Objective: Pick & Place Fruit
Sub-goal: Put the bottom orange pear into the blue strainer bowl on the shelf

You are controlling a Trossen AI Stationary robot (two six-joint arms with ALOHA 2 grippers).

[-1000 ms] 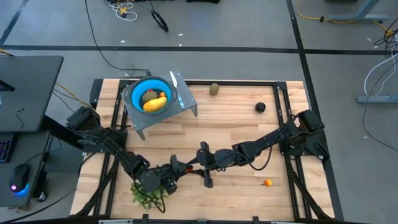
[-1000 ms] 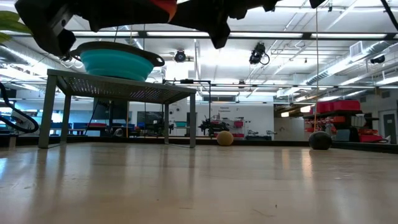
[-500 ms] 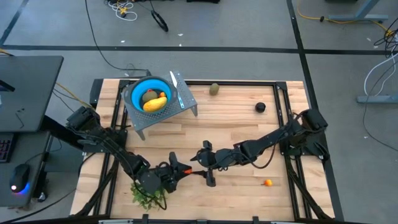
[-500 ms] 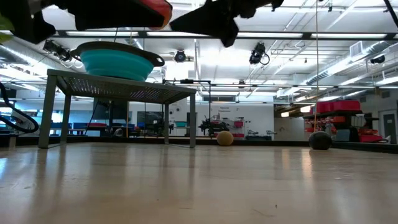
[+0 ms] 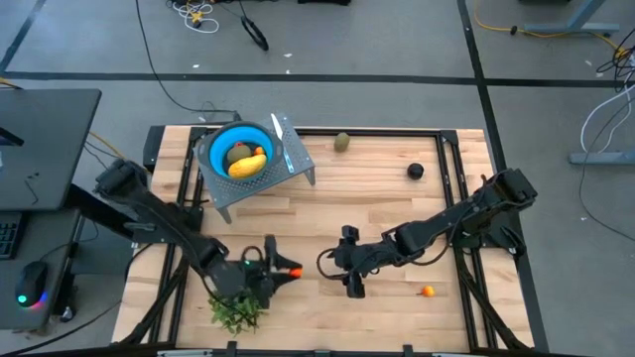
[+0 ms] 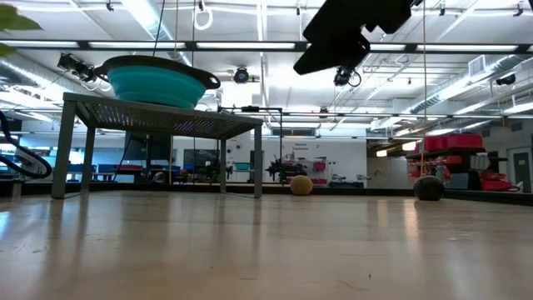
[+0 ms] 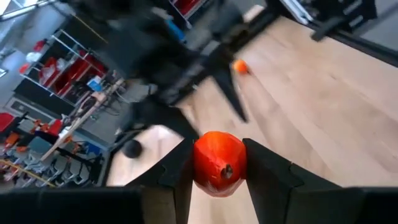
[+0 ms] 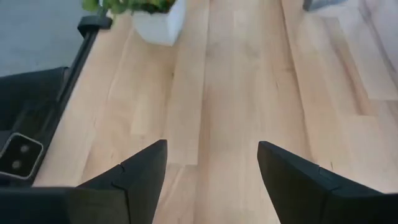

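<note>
While clamping red-orange fruit (image 7: 219, 163) (snug): left gripper (image 7: 217, 168) | right gripper (image 8: 211, 165) agape, holding nothing

Bare wood between grippers; mesh stand (image 5: 260, 188) with bowl (image 5: 241, 149) blocks rear left; plant (image 5: 236, 314) crowds front edge.

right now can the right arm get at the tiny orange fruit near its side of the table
Probably yes. The right gripper is open and empty, and the tiny orange fruit lies alone on bare wood beside that arm, with nothing between them.
</note>
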